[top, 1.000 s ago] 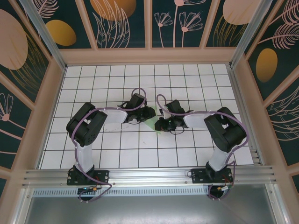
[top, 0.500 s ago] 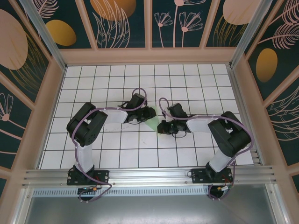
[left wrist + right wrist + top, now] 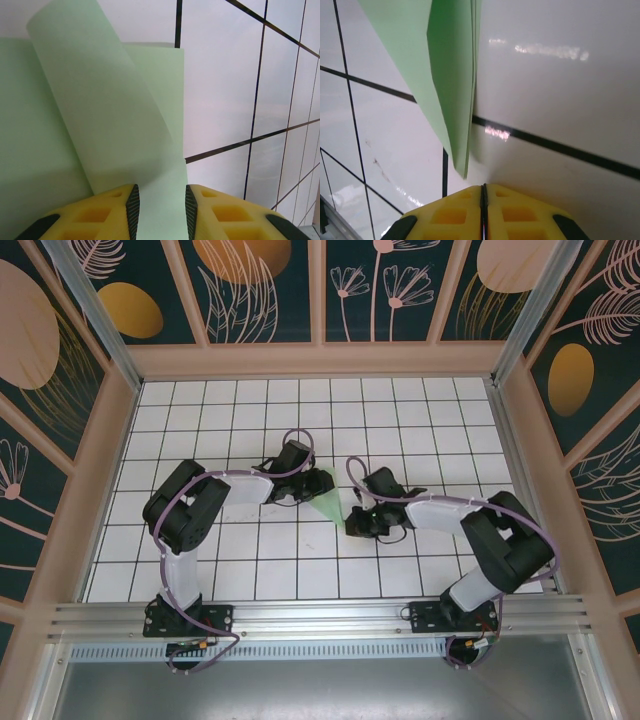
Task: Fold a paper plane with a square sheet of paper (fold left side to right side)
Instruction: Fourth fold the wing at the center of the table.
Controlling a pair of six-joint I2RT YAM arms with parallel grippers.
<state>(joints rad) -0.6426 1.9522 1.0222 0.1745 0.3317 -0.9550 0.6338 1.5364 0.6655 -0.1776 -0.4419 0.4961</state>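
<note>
My left gripper's [image 3: 161, 210] yellow fingers [image 3: 112, 212] are apart over the folded green paper, its loose flap curling up ahead of them. My right gripper [image 3: 483, 210] is fully closed, holding nothing; the paper's pointed tip hangs just ahead of its fingertips, not touching.

You're looking down into a boxed-in cell. Its bench [image 3: 400, 410] fills the middle of the frame: glossy white tiles split by thin black grid lines, with soft glare showing in the close-up views. Pale wooden posts and rails [image 3: 318, 358] frame it on three sides. Behind them stand dark teal wall panels [image 3: 270, 290] printed with pale line-drawn leaves and flowers and round orange and peach shapes, across the top of the frame and down both sides. Along the bottom you see a ribbed aluminium rail [image 3: 320, 618], and below it a plain grey metal sheet [image 3: 320, 690]. Light is even and bright, with no hard shadows.
</note>
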